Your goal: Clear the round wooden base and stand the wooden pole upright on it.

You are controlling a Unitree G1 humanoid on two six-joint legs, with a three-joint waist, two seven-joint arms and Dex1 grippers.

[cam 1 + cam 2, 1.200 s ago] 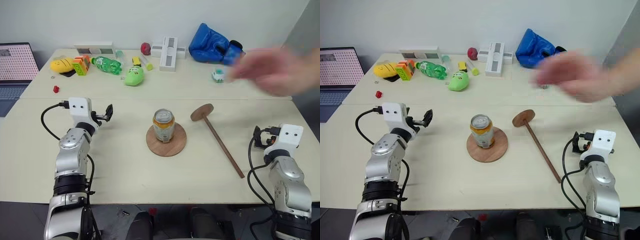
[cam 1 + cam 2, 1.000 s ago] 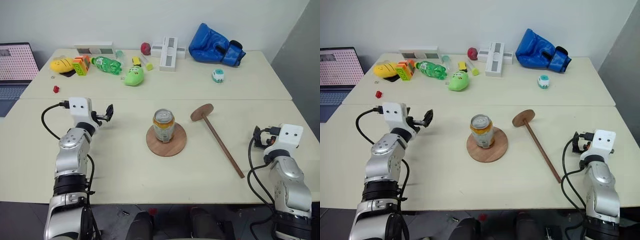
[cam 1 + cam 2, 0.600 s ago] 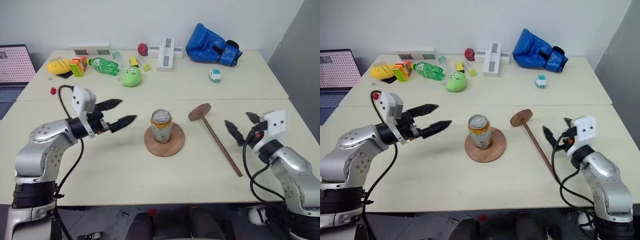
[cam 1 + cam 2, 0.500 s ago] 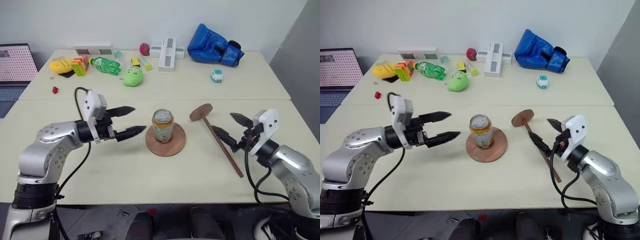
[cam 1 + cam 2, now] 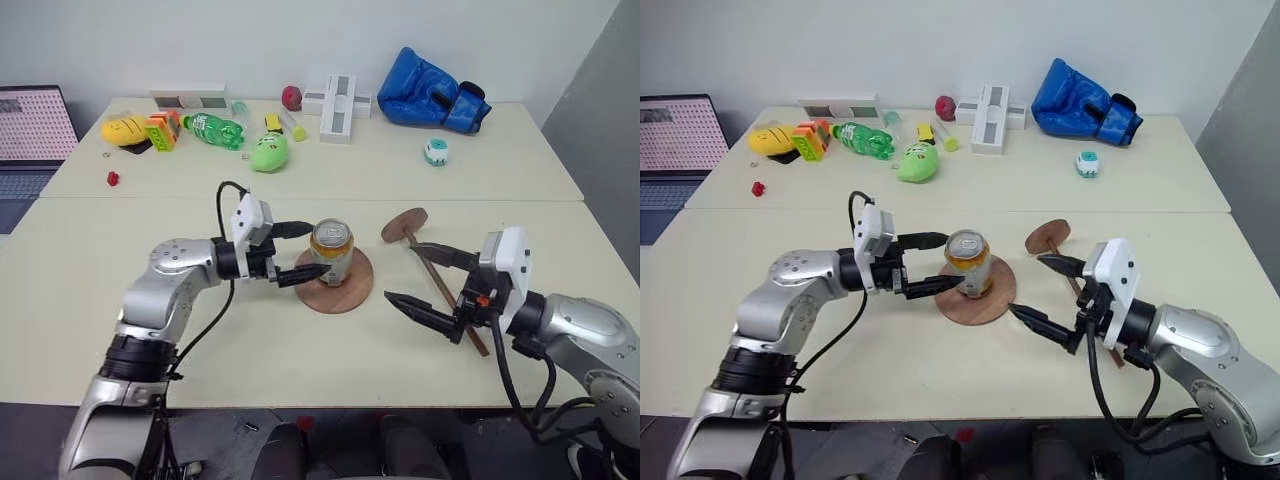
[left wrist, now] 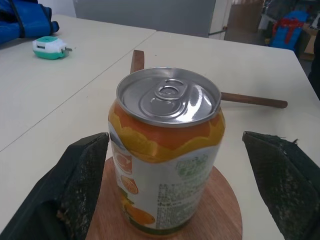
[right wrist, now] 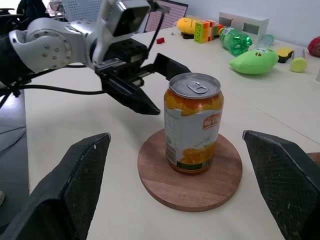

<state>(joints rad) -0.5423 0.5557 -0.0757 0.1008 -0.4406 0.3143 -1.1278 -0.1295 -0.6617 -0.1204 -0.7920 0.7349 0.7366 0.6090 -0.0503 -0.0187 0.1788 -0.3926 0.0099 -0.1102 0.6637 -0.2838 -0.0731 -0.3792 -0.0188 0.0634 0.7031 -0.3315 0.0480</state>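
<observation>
Left eye view: the round wooden base (image 5: 335, 285), flat and reddish-brown, lies mid-counter with an orange can (image 5: 331, 251) standing on it. Beside it toward the right edge lies the wooden pole (image 5: 440, 285), its small disc farther back. Left gripper (image 5: 305, 253) fingers straddle the can, seemingly not touching. Right gripper (image 5: 426, 282) fingers spread wide, empty.

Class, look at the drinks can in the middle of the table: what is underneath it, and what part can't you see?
The orange can stands upright on the round wooden base. The disc's rim shows all around it; its middle is covered by the can.
</observation>
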